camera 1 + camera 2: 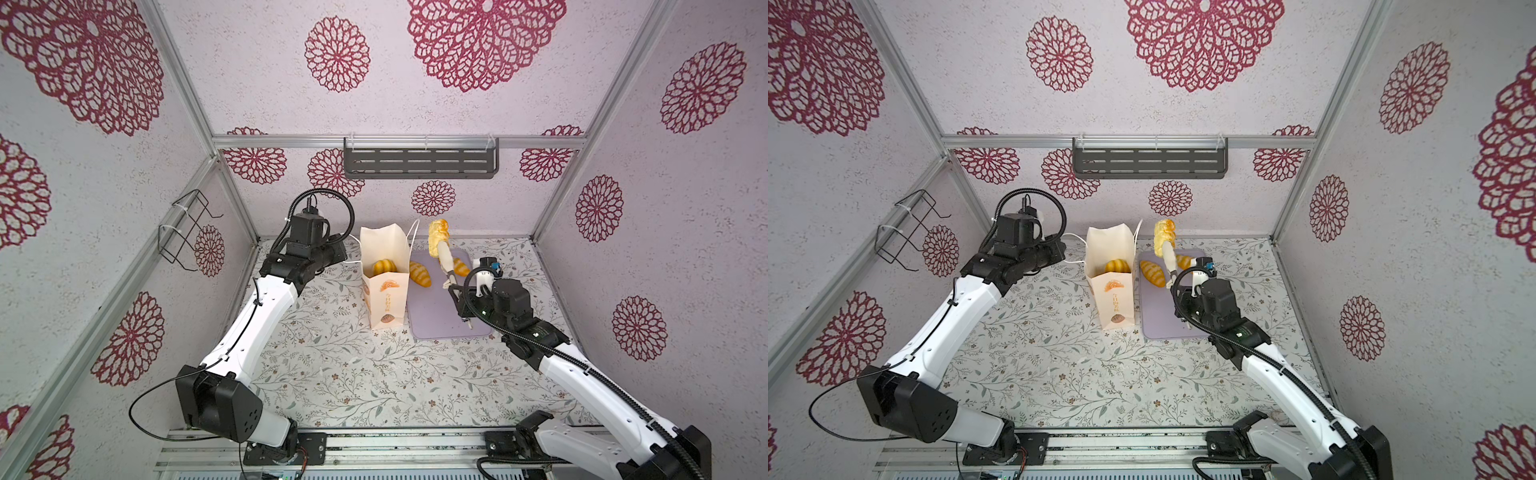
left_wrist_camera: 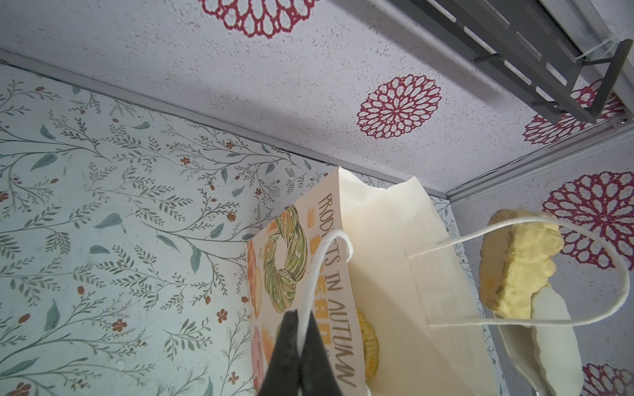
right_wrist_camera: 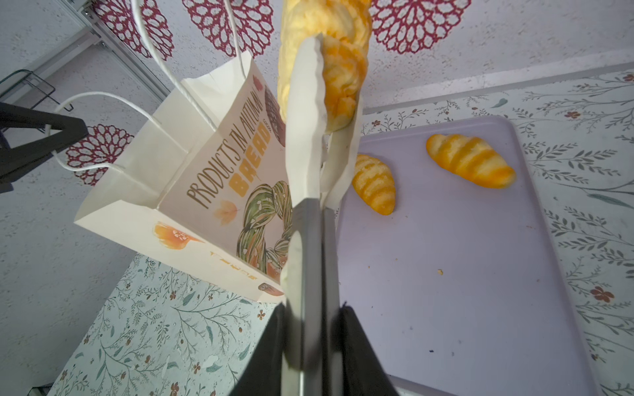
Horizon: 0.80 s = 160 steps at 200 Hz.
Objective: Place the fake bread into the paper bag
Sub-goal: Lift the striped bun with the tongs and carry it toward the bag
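Right claw [image 3: 310, 312] clamps tongs [image 3: 305, 137] pinching ridged bread [image 3: 343, 68] | left claw [image 2: 300, 319] pinches white cord handle [image 2: 322, 260]

Pale textured walls [image 1: 249, 83] with big crimson flower medallions [image 1: 337, 54], aluminium framing [image 1: 291, 141] — grey slotted shelf [image 1: 420, 163] on the back one, black wire rack [image 1: 185, 232] at the side, leafy-print tabletop [image 1: 353, 374].

held bread [image 3: 343, 75] cropped at edge, bagged roll [image 1: 384, 267] half hidden (by paper bag [image 1: 384, 299])

Bag [image 1: 384, 299] mouth clear, cord [image 2: 459, 238] nr rim
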Each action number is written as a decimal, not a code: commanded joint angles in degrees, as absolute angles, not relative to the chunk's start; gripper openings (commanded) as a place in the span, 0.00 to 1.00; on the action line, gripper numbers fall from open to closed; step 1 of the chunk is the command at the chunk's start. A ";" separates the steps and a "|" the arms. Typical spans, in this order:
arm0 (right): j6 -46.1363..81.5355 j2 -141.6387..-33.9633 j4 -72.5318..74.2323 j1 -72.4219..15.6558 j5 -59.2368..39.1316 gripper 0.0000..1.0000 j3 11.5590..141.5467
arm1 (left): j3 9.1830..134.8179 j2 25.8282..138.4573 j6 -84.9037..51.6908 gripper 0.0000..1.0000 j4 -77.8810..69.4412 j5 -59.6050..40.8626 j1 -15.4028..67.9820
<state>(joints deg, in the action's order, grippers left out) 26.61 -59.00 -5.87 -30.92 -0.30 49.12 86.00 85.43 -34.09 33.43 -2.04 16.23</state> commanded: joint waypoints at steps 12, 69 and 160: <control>25.72 -57.04 -4.16 -33.03 3.60 0.00 54.18 | 86.66 84.84 -33.38 0.00 32.97 -1.93 16.14; 23.93 -57.05 -8.05 -35.63 6.40 0.00 59.44 | 86.61 84.95 -33.45 0.00 32.67 -2.81 16.17; 22.94 -58.51 -10.17 -37.59 8.44 0.00 63.20 | 86.65 84.81 -33.31 0.00 32.70 -2.49 16.17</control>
